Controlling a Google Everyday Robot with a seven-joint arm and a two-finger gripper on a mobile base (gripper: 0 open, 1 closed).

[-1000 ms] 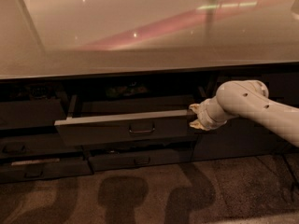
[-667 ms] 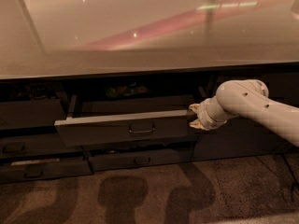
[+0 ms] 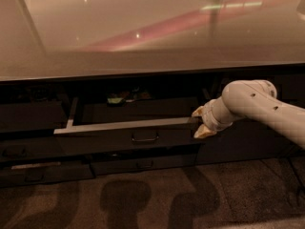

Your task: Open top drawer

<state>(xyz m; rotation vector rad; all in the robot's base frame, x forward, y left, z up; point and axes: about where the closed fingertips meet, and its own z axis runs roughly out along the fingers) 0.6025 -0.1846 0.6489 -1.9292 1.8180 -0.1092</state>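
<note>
At the right end of the open top drawer [image 3: 105, 138], the claw [image 3: 201, 122] straddles its front, fingers apart.

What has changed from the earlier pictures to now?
The top drawer has slid slightly farther out toward the camera, and the gripper at its right end has opened. The lower drawers remain as they were.

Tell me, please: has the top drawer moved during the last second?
Yes. The top drawer has slid slightly further out, toward the camera, away from the fixed countertop edge above it. The tool is at its right end.
</note>
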